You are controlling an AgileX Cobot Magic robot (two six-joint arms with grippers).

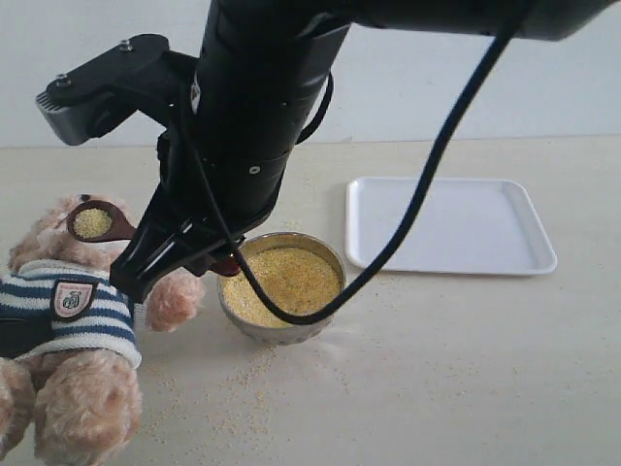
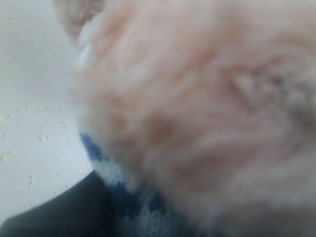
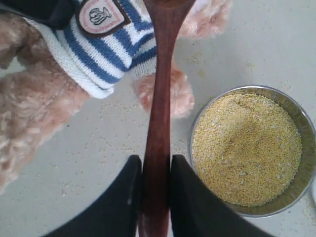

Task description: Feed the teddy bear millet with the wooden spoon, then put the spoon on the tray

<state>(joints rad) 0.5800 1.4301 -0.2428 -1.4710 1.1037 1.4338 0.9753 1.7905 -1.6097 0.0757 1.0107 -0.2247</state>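
- Right wrist view shows my right pincer [image 3: 156,168] clamped on the wooden spoon [image 3: 160,98], with one dark finger [image 3: 129,197] on each side of the handle's end.
- Exterior view: the spoon's small oval bowl, loaded with millet [image 1: 92,223], is at the teddy bear's [image 1: 68,320] face, about 10 o'clock from the steel bowl [image 1: 291,239].
- The bear is on the desk [image 1: 485,379] at 8 o'clock from that bowl, with one paw just beside its rim.
- More millet fills the steel bowl, and loose grains [image 1: 252,374] are scattered on the desk around its 6 to 7 o'clock.
- The tray [image 1: 485,228] lies flat at 2 o'clock from the bowl, near it but not touching.
- My left pincer [image 1: 21,337] shows only as a dark shape against the bear's striped shirt. Fur fills the left wrist view, so I cannot tell how its jaws stand.
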